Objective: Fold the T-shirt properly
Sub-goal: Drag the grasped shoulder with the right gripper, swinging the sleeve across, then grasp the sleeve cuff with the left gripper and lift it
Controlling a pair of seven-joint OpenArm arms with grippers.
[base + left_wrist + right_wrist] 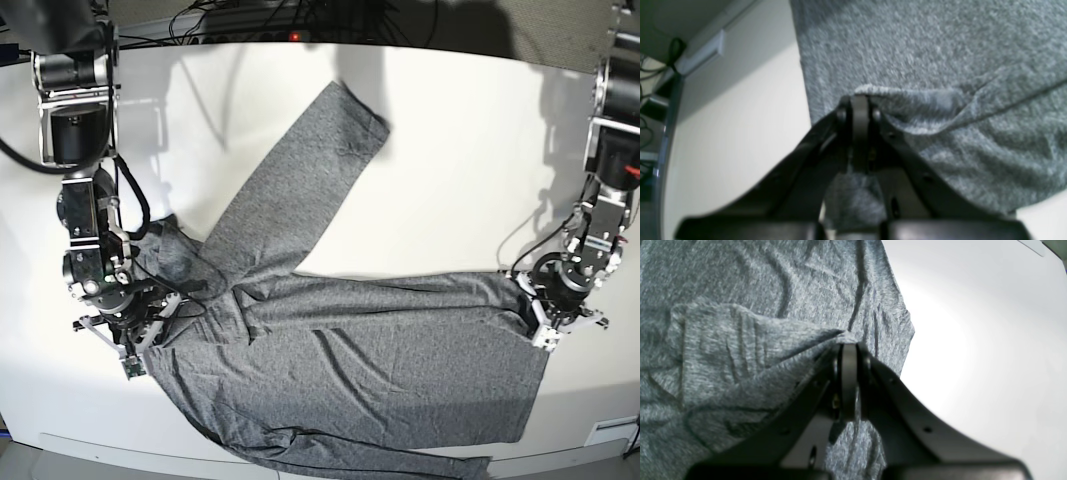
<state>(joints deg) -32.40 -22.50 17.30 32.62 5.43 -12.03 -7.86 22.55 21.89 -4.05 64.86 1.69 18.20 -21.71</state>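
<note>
- Now spread across the white bench (450,150): the T-shirt (360,350), long axis running 9 to 3 o'clock in the base view, body flat between the two arms.
- Left jaws (548,318) clenched on a bunched fold at the 3 o'clock end of the cloth; in the left wrist view, pinched edge (873,91) right at the tips (860,100), rest of the shirt fanning away toward 12 and 3 o'clock.
- Right jaws (135,325) likewise clamped on a gathered ridge at the 9 o'clock end, near the shoulder; in the right wrist view, fabric (740,340) pulled up to the tips (848,348), bulk lying toward 9 and 12 o'clock, bare bench toward 3.
- Equally near, both arms, each at its own end; likely next, a fold carried across the short axis, toward 12 or 6 o'clock.
- One sleeve (300,170) angled out toward 12 o'clock, straight and flat.
- Other sleeve (380,462) trailing along the 6 o'clock edge, close to the bench's front rim.
- Heather-grey, soft knit, plain; light creases near the right grip, mostly smooth elsewhere.
</note>
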